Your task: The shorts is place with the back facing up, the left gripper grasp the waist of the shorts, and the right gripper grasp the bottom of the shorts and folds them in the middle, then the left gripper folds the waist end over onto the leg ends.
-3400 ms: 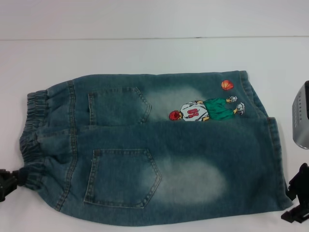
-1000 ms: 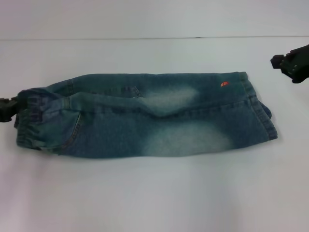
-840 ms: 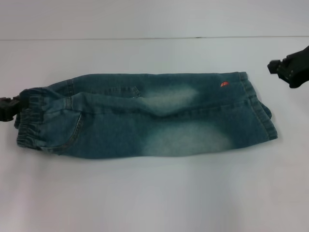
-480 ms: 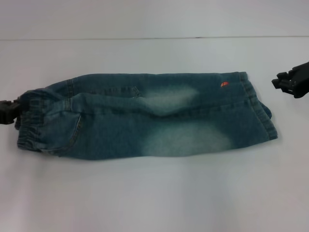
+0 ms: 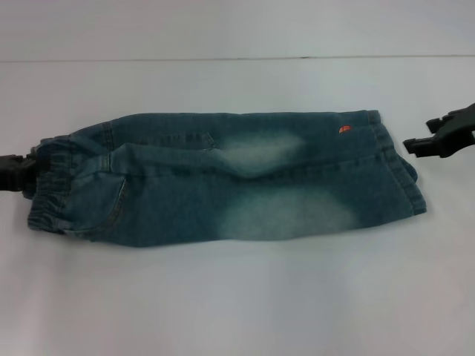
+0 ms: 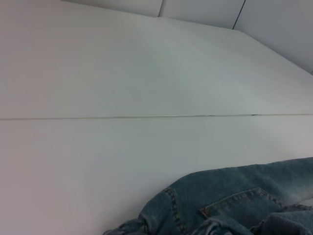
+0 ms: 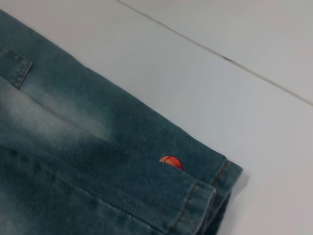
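Note:
The shorts (image 5: 245, 178) lie folded lengthwise into a long strip on the white table, pale bleached patches facing up. The gathered waist (image 5: 52, 185) is at the left end. My left gripper (image 5: 18, 172) is right against its far corner. The leg hems (image 5: 404, 178) form the right end, with a sliver of the orange basketball (image 5: 344, 129) peeking out at the fold. My right gripper (image 5: 429, 135) hovers open just right of the hems, apart from the cloth. In the right wrist view I see the hem corner (image 7: 200, 205) and the basketball (image 7: 171, 162). The left wrist view catches a pocket edge of the shorts (image 6: 234, 205).
A thin seam (image 5: 223, 58) runs across the white table (image 5: 237, 297) beyond the shorts. White wall panels (image 6: 205, 10) stand behind the table in the left wrist view.
The shorts went from lying flat and open to folded in half lengthwise. Over the last second my right gripper moved toward the hems, leftward and nearer, while the waist settled flatter.

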